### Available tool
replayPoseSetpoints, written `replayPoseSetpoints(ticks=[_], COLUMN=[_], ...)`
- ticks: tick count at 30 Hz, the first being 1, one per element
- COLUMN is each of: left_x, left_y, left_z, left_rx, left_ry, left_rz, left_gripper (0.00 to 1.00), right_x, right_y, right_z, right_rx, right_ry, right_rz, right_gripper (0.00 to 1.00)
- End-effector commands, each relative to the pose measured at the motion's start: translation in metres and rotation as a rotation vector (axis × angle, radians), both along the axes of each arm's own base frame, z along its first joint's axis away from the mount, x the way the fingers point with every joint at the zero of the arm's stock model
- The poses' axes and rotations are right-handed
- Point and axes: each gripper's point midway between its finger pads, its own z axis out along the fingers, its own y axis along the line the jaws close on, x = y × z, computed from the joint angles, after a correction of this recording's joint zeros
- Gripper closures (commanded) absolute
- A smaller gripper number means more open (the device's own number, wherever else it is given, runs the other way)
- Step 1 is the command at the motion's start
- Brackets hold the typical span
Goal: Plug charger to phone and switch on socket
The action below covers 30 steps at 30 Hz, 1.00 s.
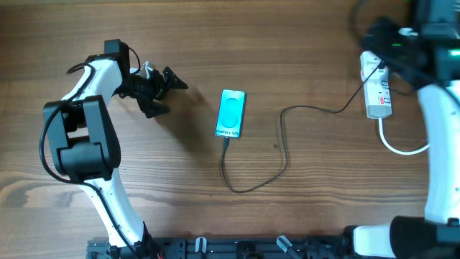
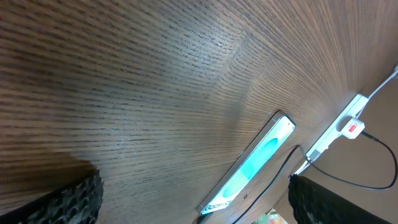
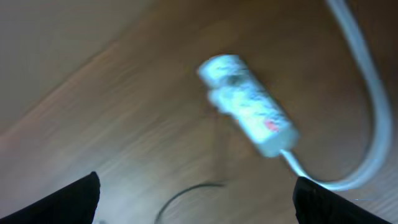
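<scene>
**Overhead: cable at the phone, both grippers spread**

Overhead, I see my left gripper (image 1: 171, 96) low over the wooden table (image 1: 180, 187). Its fingers are apart and nothing is between them. The phone (image 1: 231, 113) lies flat ahead of that gripper, clear of its fingertips, with its teal screen lit. The charger cable (image 1: 284, 147) meets the phone's lower edge, loops away from the left gripper and runs on to the socket (image 1: 377, 90). I cannot tell whether the tip is fully seated.

On my left wrist camera the phone sits ahead between the two fingers, with the socket beyond it. A red switch (image 2: 351, 127) shows on the socket, but I cannot read its position.

My right gripper (image 3: 199, 196) is spread wide and empty. The socket lies straight ahead of it, between the lines of its fingers and untouched, though that picture is blurred. A thick white cord (image 3: 373, 112) leaves the socket's nearer end and sweeps out beyond one finger.
</scene>
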Motion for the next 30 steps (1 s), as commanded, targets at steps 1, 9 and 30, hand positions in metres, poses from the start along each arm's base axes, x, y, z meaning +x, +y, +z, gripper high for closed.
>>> replayPoseSetpoints(ticks=[1,9,30], left_x=[-0.012,-0.012,-0.012], left_y=[0.011,0.011,0.011], left_z=[-0.031,-0.031,-0.031], left_rx=[0.071,0.071,0.071], left_ry=[0.072,0.072,0.072], left_rz=[0.002,0.002,0.002], left_gripper=[0.00,0.00,0.00], right_x=[-0.015,-0.028,0.010], right_y=[-0.071,-0.137,-0.130], right_z=[-0.023,-0.138,-0.277], right_rx=[0.040,0.106,0.214], right_ry=[0.056,0.385,0.548], right_rz=[-0.287,-0.442,-0.243], right_gripper=[0.00,0.00,0.00])
